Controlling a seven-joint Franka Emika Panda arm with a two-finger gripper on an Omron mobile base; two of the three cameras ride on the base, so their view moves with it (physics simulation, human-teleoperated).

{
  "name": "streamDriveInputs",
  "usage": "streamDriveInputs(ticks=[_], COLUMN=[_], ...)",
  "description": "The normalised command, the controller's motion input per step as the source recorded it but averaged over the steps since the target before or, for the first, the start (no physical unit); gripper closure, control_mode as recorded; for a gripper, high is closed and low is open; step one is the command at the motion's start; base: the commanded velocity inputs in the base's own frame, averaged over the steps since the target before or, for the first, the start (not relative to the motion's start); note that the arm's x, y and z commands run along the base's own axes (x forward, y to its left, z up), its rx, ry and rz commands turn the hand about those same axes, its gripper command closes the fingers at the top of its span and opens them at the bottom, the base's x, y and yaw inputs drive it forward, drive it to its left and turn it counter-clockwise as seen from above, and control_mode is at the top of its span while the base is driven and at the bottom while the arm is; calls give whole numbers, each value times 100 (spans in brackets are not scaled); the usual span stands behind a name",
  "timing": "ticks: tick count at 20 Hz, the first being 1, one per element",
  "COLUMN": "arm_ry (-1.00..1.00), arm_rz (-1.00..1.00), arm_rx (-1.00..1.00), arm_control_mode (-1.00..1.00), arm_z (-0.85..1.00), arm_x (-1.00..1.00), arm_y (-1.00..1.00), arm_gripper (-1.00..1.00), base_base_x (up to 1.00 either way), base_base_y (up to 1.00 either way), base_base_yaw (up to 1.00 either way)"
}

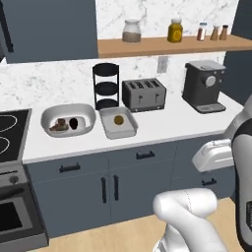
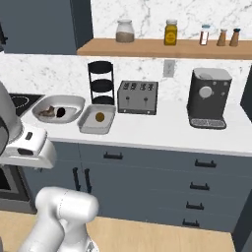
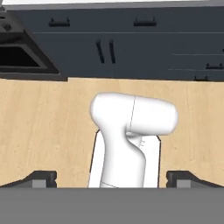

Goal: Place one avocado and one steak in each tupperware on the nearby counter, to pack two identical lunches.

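Note:
On the white counter (image 1: 162, 123) (image 2: 162, 130) a grey rectangular tupperware (image 1: 104, 123) (image 2: 93, 130) holds a small round yellow-brown piece (image 1: 118, 119) (image 2: 100, 117) that looks like an avocado half. Left of it a white bowl (image 1: 49, 115) (image 2: 74, 101) contains a brown steak (image 1: 59, 125) (image 2: 47, 112) and a dark avocado (image 1: 73, 123) (image 2: 60, 112). My gripper (image 3: 111, 177) is open and empty, pointing down at the wooden floor, well back from the counter and higher than its top. Its fingertips (image 3: 41, 177) stand far apart.
A black tiered rack (image 1: 106, 86), a toaster (image 1: 143, 94) and a coffee machine (image 1: 204, 86) line the back of the counter. Jars stand on the wooden shelf (image 1: 147, 47). A black stovetop (image 1: 10, 133) with an oven below sits at the left.

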Motion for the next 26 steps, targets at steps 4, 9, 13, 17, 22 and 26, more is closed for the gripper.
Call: streamDriveInputs(ticks=[4,9,13,17,22,26], arm_ry=[0,0,0,0,0,0], arm_rz=[0,0,0,0,0,0], arm_rx=[0,0,0,0,0,0], arm_control_mode=[100,100,100,100,100,100], arm_z=[0,0,0,0,0,0], arm_x=[0,0,0,0,0,0], arm_y=[0,0,0,0,0,0], arm_gripper=[-100,-100,-100,-100,-100,-100], base_base_x=[-2,-14,-44,-53,-17,0], base_base_y=[-100,-100,-95,-78,-81,-84], base_base_yaw=[27,34,25,0,-1,-5])
